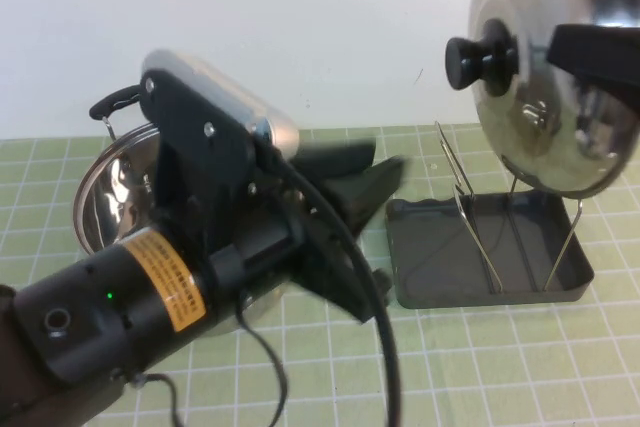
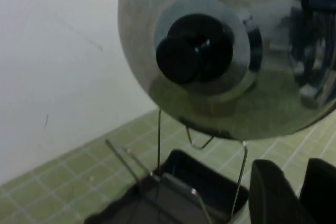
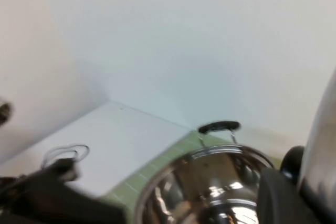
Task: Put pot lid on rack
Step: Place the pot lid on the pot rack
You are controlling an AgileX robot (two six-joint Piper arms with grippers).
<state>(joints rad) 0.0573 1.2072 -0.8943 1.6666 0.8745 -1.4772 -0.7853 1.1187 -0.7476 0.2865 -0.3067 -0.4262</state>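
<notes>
Pot lid (image 1: pixel 560 77) in right hand (image 1: pixel 590 47), above rack (image 1: pixel 485 247); left hand (image 1: pixel 375 172) beside.

- A shiny round stainless steel pot (image 1: pixel 125 197) stands open on the table, on the robot's left side, its polished inside catching bright reflections.
- A black loop handle (image 1: pixel 115 102) rises from the pot's far rim on thin wire legs; the right wrist view shows it too (image 3: pixel 219 127).
- A pale green mat with a white square grid (image 1: pixel 500 367) covers the table under the pot.
- A plain white wall (image 1: pixel 330 17) stands behind the mat.
- A bare white stretch of table (image 3: pixel 105 145) lies beyond the mat's edge, seen from the right wrist.
</notes>
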